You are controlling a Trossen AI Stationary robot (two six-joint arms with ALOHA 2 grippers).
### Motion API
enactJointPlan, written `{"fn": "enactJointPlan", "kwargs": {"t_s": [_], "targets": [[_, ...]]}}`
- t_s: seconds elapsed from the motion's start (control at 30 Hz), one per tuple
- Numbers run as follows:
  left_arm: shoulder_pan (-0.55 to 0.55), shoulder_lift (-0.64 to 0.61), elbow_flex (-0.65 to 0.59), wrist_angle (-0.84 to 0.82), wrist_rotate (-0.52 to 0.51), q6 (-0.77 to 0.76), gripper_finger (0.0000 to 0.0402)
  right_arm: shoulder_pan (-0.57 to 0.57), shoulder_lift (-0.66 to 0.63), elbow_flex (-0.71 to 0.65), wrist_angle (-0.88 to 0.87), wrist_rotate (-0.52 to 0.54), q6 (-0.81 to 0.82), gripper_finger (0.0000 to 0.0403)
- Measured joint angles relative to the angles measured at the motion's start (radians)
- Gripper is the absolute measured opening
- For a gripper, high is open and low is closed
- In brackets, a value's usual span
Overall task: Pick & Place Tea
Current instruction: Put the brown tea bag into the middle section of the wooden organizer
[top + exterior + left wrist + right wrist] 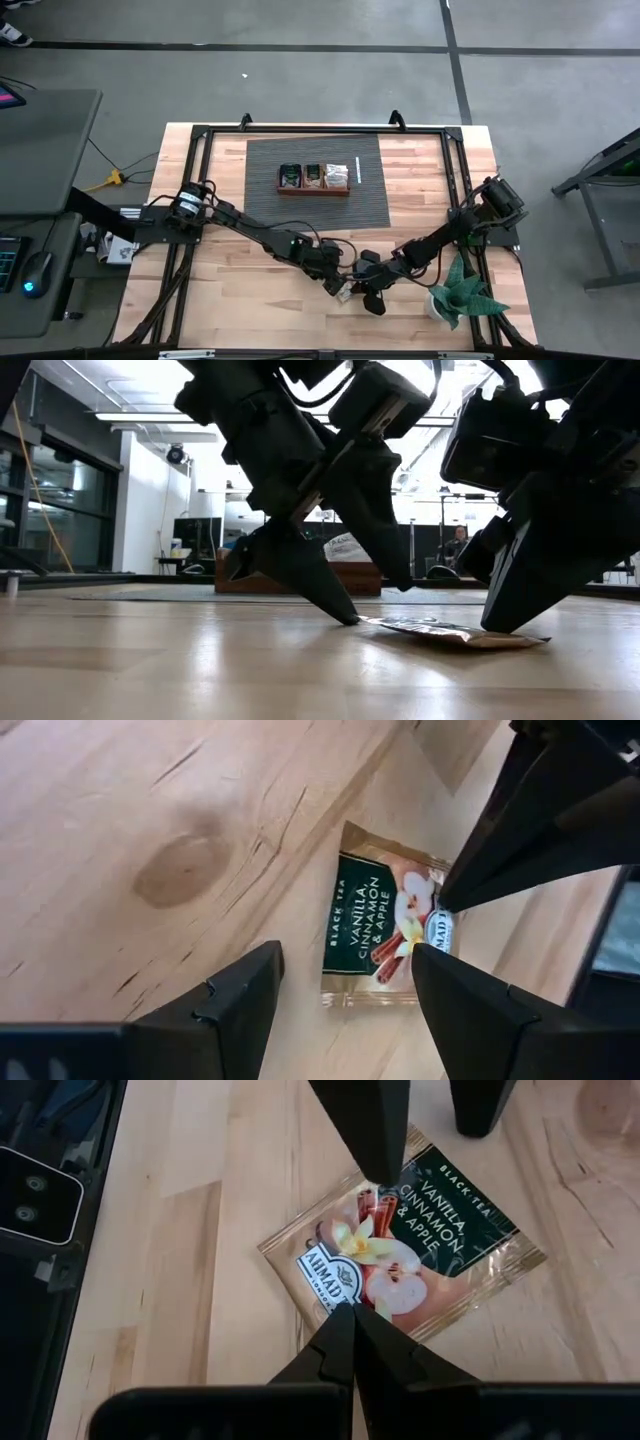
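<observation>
Down at the table's near edge, the left gripper (340, 995) stands spread over a tea sachet (385, 925) lying flat on the wood. The right gripper (352, 1330), pressed together, touches the sachet's edge.
</observation>
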Motion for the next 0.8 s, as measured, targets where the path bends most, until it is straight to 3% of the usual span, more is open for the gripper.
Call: {"fn": "enactJointPlan", "kwargs": {"t_s": [0.8], "targets": [[0.016, 0.061, 0.001, 0.129, 0.234, -0.02, 0.0231, -0.012, 0.001, 0.0, 0.035, 0.026, -0.003, 0.0]]}}
